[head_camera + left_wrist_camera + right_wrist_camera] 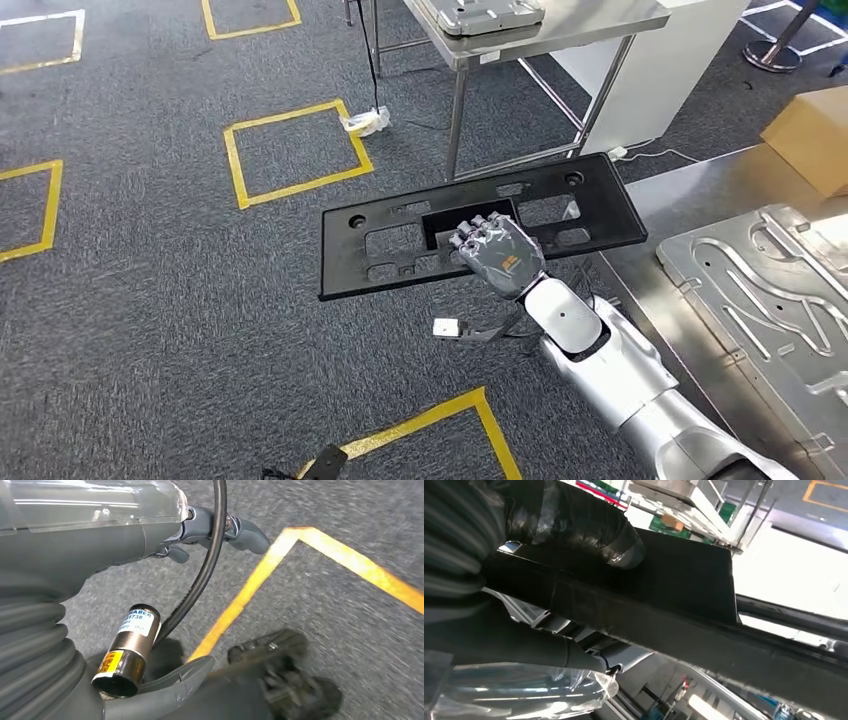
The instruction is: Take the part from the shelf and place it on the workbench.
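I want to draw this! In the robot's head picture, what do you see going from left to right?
Yellow floor square → black part → right hand gripping it → silver plate on the workbench.

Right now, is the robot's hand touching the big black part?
Touching. In the head view the right hand grips the black part through its middle opening, fingers curled over the edge.
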### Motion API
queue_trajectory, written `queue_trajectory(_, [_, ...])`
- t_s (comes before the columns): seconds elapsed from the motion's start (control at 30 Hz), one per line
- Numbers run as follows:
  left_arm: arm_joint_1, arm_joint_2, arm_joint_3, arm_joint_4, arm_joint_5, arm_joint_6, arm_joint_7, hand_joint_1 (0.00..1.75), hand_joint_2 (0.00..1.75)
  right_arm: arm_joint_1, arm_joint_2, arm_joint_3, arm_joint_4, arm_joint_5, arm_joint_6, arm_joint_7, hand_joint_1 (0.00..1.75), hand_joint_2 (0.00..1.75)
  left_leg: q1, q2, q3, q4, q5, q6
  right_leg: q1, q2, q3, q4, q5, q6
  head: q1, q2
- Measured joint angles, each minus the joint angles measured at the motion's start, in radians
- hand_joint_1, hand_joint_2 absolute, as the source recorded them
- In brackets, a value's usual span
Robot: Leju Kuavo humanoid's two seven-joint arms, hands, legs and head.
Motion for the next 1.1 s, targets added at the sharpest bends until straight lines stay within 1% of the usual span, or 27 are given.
queue_trajectory(0.03, [0.0, -0.001, 0.0, 0.0, 0.0, 0.0, -0.001, 0.0, 1.75, -0.003, -0.001, 0.002, 0.002, -0.002, -0.001, 0.003, 1.68, 1.75, -0.001, 0.013, 0.002, -0.003, 0.001, 0.004, 0.0, -0.038, -0.025, 0.051, -0.026, 0.003, 0.002, 0.0])
queue_trajectory(0.07, [0.002, -0.002, 0.0, 0.0, 0.0, 0.0, -0.001, 0.0, 1.75, -0.005, -0.001, 0.004, 0.004, -0.005, -0.001, 0.006, 1.68, 1.75, -0.002, 0.025, 0.003, -0.004, 0.0, 0.006, -0.001, -0.064, -0.057, 0.112, -0.052, 0.006, 0.003, 0.0])
queue_trajectory(0.1, [0.004, -0.002, 0.0, 0.0, 0.0, 0.0, -0.001, 0.0, 1.75, -0.004, -0.001, 0.006, 0.006, -0.01, -0.002, 0.009, 1.68, 1.75, -0.003, 0.039, 0.003, -0.004, -0.002, 0.007, -0.002, -0.078, -0.087, 0.17, -0.071, 0.009, 0.003, 0.0])
queue_trajectory(0.13, [0.005, -0.002, 0.0, 0.0, 0.0, -0.001, 0.0, 0.0, 1.75, -0.002, -0.001, 0.008, 0.008, -0.014, -0.003, 0.013, 1.68, 1.75, -0.004, 0.054, 0.004, -0.004, -0.004, 0.007, -0.004, -0.084, -0.106, 0.203, -0.075, 0.012, 0.003, 0.0])
queue_trajectory(0.17, [0.005, -0.002, 0.0, 0.0, 0.0, -0.002, 0.001, 0.0, 1.75, 0.002, -0.002, 0.009, 0.011, -0.02, -0.005, 0.018, 1.68, 1.75, -0.004, 0.067, 0.005, -0.004, -0.007, 0.007, -0.005, -0.089, -0.107, 0.201, -0.062, 0.013, 0.003, 0.0])
queue_trajectory(0.2, [0.005, -0.002, 0.0, 0.0, -0.001, -0.002, 0.002, 0.0, 1.75, 0.007, -0.003, 0.009, 0.012, -0.025, -0.006, 0.022, 1.68, 1.75, -0.004, 0.08, 0.009, -0.004, -0.01, 0.006, -0.005, -0.096, -0.086, 0.159, -0.032, 0.013, 0.003, 0.0])
queue_trajectory(0.23, [0.005, -0.003, 0.0, 0.0, -0.002, -0.003, 0.002, 0.0, 1.75, 0.01, -0.004, 0.01, 0.014, -0.03, -0.009, 0.028, 1.68, 1.75, -0.005, 0.092, 0.013, -0.004, -0.014, 0.004, -0.003, -0.113, -0.05, 0.089, 0.004, 0.01, 0.003, 0.0])
queue_trajectory(0.27, [0.005, -0.004, 0.0, 0.0, -0.003, -0.003, 0.003, 0.0, 1.75, 0.012, -0.005, 0.01, 0.014, -0.034, -0.013, 0.033, 1.68, 1.75, -0.007, 0.102, 0.018, -0.004, -0.018, 0.0, 0.004, -0.142, -0.015, 0.023, 0.029, 0.005, 0.003, 0.0])
queue_trajectory(0.3, [0.005, -0.004, 0.0, 0.0, -0.003, -0.003, 0.003, 0.0, 1.75, 0.013, -0.005, 0.01, 0.014, -0.038, -0.017, 0.038, 1.68, 1.75, -0.01, 0.112, 0.022, -0.004, -0.022, -0.004, 0.011, -0.164, 0.01, -0.028, 0.044, -0.002, 0.003, 0.0])
queue_trajectory(0.33, [0.005, -0.004, 0.0, 0.0, -0.003, -0.003, 0.004, 0.0, 1.75, 0.014, -0.006, 0.01, 0.014, -0.041, -0.021, 0.044, 1.68, 1.75, -0.013, 0.122, 0.025, -0.004, -0.025, -0.008, 0.018, -0.179, 0.022, -0.054, 0.047, -0.009, 0.003, 0.0])
queue_trajectory(0.37, [0.005, -0.004, 0.0, 0.0, -0.004, -0.004, 0.005, 0.0, 1.75, 0.017, -0.007, 0.01, 0.014, -0.044, -0.025, 0.049, 1.68, 1.75, -0.016, 0.134, 0.028, -0.004, -0.029, -0.013, 0.024, -0.179, 0.023, -0.058, 0.043, -0.015, 0.002, 0.0])
queue_trajectory(0.4, [0.005, -0.004, 0.0, 0.0, -0.004, -0.004, 0.006, 0.0, 1.75, 0.02, -0.009, 0.01, 0.014, -0.047, -0.028, 0.052, 1.68, 1.75, -0.017, 0.147, 0.033, -0.005, -0.032, -0.019, 0.024, -0.163, 0.023, -0.061, 0.044, -0.02, 0.002, 0.0])
queue_trajectory(0.43, [0.003, -0.004, 0.0, 0.0, -0.004, -0.004, 0.007, 0.0, 1.75, 0.025, -0.011, 0.01, 0.014, -0.049, -0.029, 0.054, 1.68, 1.75, -0.015, 0.148, 0.037, -0.003, -0.039, -0.025, 0.021, -0.148, 0.026, -0.063, 0.045, -0.025, 0.002, 0.0])
queue_trajectory(0.5, [0.001, -0.004, 0.0, 0.0, -0.004, -0.004, 0.007, 0.0, 1.75, 0.03, -0.015, 0.01, 0.013, -0.051, -0.033, 0.057, 1.68, 1.75, -0.01, 0.105, 0.026, 0.039, -0.07, -0.034, 0.013, -0.121, 0.036, -0.071, 0.046, -0.037, 0.002, 0.0])
queue_trajectory(0.57, [0.004, -0.004, 0.0, 0.0, -0.005, -0.005, 0.008, 0.0, 1.75, 0.034, -0.014, 0.01, 0.012, -0.052, -0.036, 0.059, 1.68, 1.75, -0.006, 0.047, -0.029, 0.156, -0.127, -0.038, 0.008, -0.094, 0.04, -0.073, 0.046, -0.047, 0.0, 0.0])
queue_trajectory(0.6, [0.006, -0.004, 0.0, 0.0, -0.005, -0.005, 0.009, 0.0, 1.75, 0.036, -0.013, 0.01, 0.012, -0.052, -0.037, 0.059, 1.68, 1.75, -0.006, 0.036, -0.065, 0.223, -0.151, -0.039, 0.008, -0.078, 0.041, -0.071, 0.045, -0.05, 0.0, 0.0])
queue_trajectory(0.63, [0.008, -0.004, 0.0, 0.0, -0.005, -0.005, 0.01, 0.0, 1.75, 0.039, -0.013, 0.01, 0.012, -0.052, -0.037, 0.06, 1.68, 1.75, -0.006, 0.031, -0.095, 0.27, -0.159, -0.04, 0.009, -0.061, 0.041, -0.069, 0.044, -0.05, 0.0, 0.0])
queue_trajectory(0.67, [0.009, -0.003, 0.0, 0.0, -0.005, -0.005, 0.011, 0.0, 1.75, 0.042, -0.013, 0.01, 0.012, -0.052, -0.037, 0.062, 1.68, 1.75, -0.006, 0.03, -0.11, 0.284, -0.147, -0.041, 0.008, -0.043, 0.041, -0.066, 0.043, -0.05, 0.0, 0.0])
queue_trajectory(0.7, [0.009, -0.003, 0.0, 0.0, -0.005, -0.005, 0.012, 0.0, 1.75, 0.045, -0.013, 0.01, 0.013, -0.052, -0.038, 0.065, 1.68, 1.75, -0.005, 0.027, -0.105, 0.256, -0.114, -0.04, 0.008, -0.026, 0.041, -0.062, 0.04, -0.049, 0.0, 0.0])
queue_trajectory(0.73, [0.009, -0.003, 0.0, 0.0, -0.005, -0.005, 0.013, 0.0, 1.75, 0.048, -0.014, 0.01, 0.013, -0.052, -0.04, 0.069, 1.68, 1.75, -0.005, 0.018, -0.084, 0.197, -0.072, -0.038, 0.006, -0.01, 0.041, -0.057, 0.037, -0.046, 0.0, 0.0])
queue_trajectory(0.8, [0.01, -0.002, 0.0, 0.0, -0.006, -0.005, 0.017, 0.0, 1.75, 0.052, -0.016, 0.01, 0.013, -0.052, -0.046, 0.08, 1.68, 1.75, 0.0, -0.029, -0.036, 0.076, -0.016, -0.033, 0.005, 0.019, 0.036, -0.044, 0.03, -0.038, 0.0, 0.0])
queue_trajectory(0.87, [0.011, -0.002, 0.0, 0.0, -0.007, -0.005, 0.02, 0.0, 1.75, 0.06, -0.023, 0.01, 0.012, -0.052, -0.052, 0.087, 1.68, 1.75, 0.0, -0.055, -0.016, 0.031, -0.008, -0.028, 0.002, 0.043, 0.027, -0.038, 0.028, -0.025, 0.0, 0.0])
queue_trajectory(0.9, [0.011, -0.002, 0.0, 0.0, -0.007, -0.004, 0.021, 0.0, 1.75, 0.065, -0.03, 0.01, 0.012, -0.051, -0.054, 0.09, 1.68, 1.75, -0.002, -0.045, -0.014, 0.028, -0.007, -0.023, -0.001, 0.054, 0.025, -0.04, 0.03, -0.017, 0.0, 0.0])
queue_trajectory(0.93, [0.011, -0.002, 0.0, 0.0, -0.008, -0.003, 0.022, 0.0, 1.75, 0.072, -0.04, 0.01, 0.012, -0.051, -0.056, 0.092, 1.68, 1.75, -0.002, -0.034, -0.011, 0.023, -0.004, -0.016, -0.003, 0.055, 0.024, -0.042, 0.031, -0.01, 0.0, 0.0])
queue_trajectory(1.0, [0.009, -0.002, 0.0, 0.0, -0.009, -0.002, 0.022, 0.0, 1.75, 0.081, -0.059, 0.01, 0.01, -0.05, -0.057, 0.096, 1.68, 1.75, 0.0, -0.011, -0.004, 0.008, 0.003, -0.001, 0.001, 0.008, 0.013, -0.02, 0.014, 0.001, 0.003, 0.0])
queue_trajectory(1.07, [0.012, -0.002, 0.0, 0.0, -0.01, -0.002, 0.021, 0.0, 1.75, 0.084, -0.068, 0.01, 0.008, -0.049, -0.058, 0.098, 1.68, 1.75, 0.0, 0.016, 0.001, 0.0, 0.004, 0.008, 0.003, -0.059, -0.034, 0.075, -0.037, 0.01, 0.006, 0.0])
queue_trajectory(1.1, [0.015, -0.001, 0.0, 0.0, -0.011, -0.002, 0.021, 0.0, 1.75, 0.085, -0.07, 0.01, 0.007, -0.049, -0.059, 0.099, 1.68, 1.75, -0.001, 0.031, 0.001, 0.0, 0.002, 0.011, 0.001, -0.073, -0.066, 0.137, -0.062, 0.015, 0.007, 0.0])
